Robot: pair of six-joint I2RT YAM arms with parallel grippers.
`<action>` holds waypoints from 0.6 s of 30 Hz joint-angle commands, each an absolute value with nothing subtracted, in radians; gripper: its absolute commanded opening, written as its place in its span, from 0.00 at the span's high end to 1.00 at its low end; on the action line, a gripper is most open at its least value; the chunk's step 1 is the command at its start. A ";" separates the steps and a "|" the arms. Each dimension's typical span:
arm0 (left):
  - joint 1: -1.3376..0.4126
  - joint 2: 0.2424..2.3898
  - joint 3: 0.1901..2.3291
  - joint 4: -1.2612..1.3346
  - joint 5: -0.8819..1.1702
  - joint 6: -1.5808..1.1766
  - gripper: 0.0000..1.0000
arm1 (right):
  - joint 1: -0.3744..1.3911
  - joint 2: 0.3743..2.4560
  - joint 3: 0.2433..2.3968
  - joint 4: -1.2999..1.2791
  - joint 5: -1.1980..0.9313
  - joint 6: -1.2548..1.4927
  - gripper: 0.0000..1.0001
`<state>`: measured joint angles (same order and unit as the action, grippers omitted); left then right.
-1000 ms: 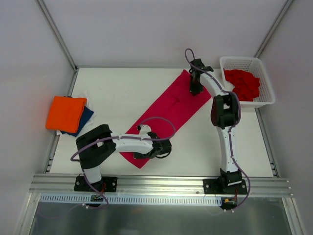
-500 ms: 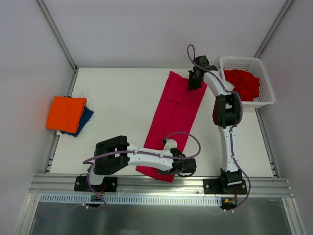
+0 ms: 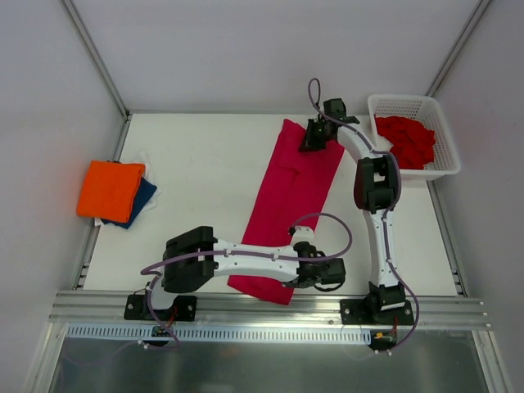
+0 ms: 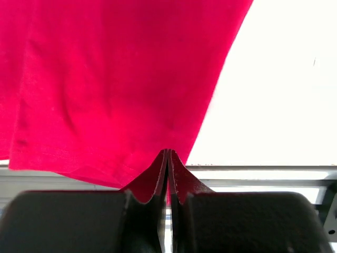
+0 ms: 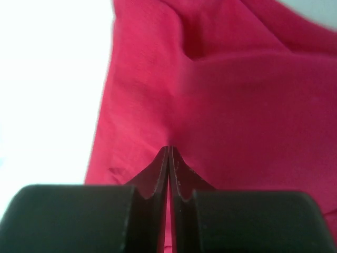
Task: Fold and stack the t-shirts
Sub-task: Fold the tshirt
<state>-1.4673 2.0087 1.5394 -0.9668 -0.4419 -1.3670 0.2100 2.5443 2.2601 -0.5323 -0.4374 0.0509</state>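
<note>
The left gripper had its two fingers pressed tight together, just above the near end of the crimson-pink t-shirt close to the front edge of the table. The right gripper was likewise closed to a slit on the shirt's far end, near the white lattice basket. The shirt lay as a long folded strip stretched between the two grippers, well apart from the folded orange t-shirt at the left.

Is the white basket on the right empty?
No, the white basket holds a heap of crumpled red shirts in the top view.
</note>
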 commanded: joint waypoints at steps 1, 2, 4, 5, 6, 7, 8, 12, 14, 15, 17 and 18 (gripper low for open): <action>-1.480 1.993 1.562 -1.028 -0.503 -1.357 1.00 | 0.225 2.420 2.140 -0.462 -0.382 0.016 0.96; -1.480 1.968 1.557 -1.043 -0.521 -1.364 1.00 | 0.227 2.375 2.085 -0.433 -0.326 0.008 0.96; -1.479 1.945 1.562 -1.119 -0.610 -1.381 1.00 | 0.233 2.239 1.939 -0.364 -0.272 -0.021 0.93; -1.477 1.925 1.574 -1.156 -0.652 -1.391 1.00 | 0.233 2.197 1.906 -0.350 -0.227 -0.035 0.91; -1.477 1.918 1.584 -1.199 -0.694 -1.405 1.00 | 0.236 2.157 1.878 -0.339 -0.203 -0.041 0.89; -1.464 1.908 1.616 -1.292 -0.769 -1.434 1.00 | 0.236 2.079 1.852 -0.328 -0.178 -0.047 0.85; -1.456 1.889 1.632 -1.336 -0.800 -1.446 1.00 | 0.238 2.042 1.815 -0.327 -0.137 -0.058 0.83; -1.410 1.787 1.623 -1.428 -0.908 -1.474 1.00 | 0.241 1.893 1.770 -0.359 -0.071 -0.080 0.76; -1.396 1.712 1.591 -1.419 -0.940 -1.476 1.00 | 0.242 1.841 1.769 -0.414 -0.014 -0.092 0.76; -1.391 1.691 1.556 -1.413 -0.945 -1.477 1.00 | 0.244 1.829 1.769 -0.440 0.030 -0.103 0.78; -1.379 1.637 1.513 -1.376 -0.943 -1.459 1.00 | 0.245 1.801 1.760 -0.495 0.139 -0.104 0.92; -1.376 1.623 1.470 -1.364 -0.940 -1.451 1.00 | 0.247 1.798 1.743 -0.509 0.168 -0.104 0.99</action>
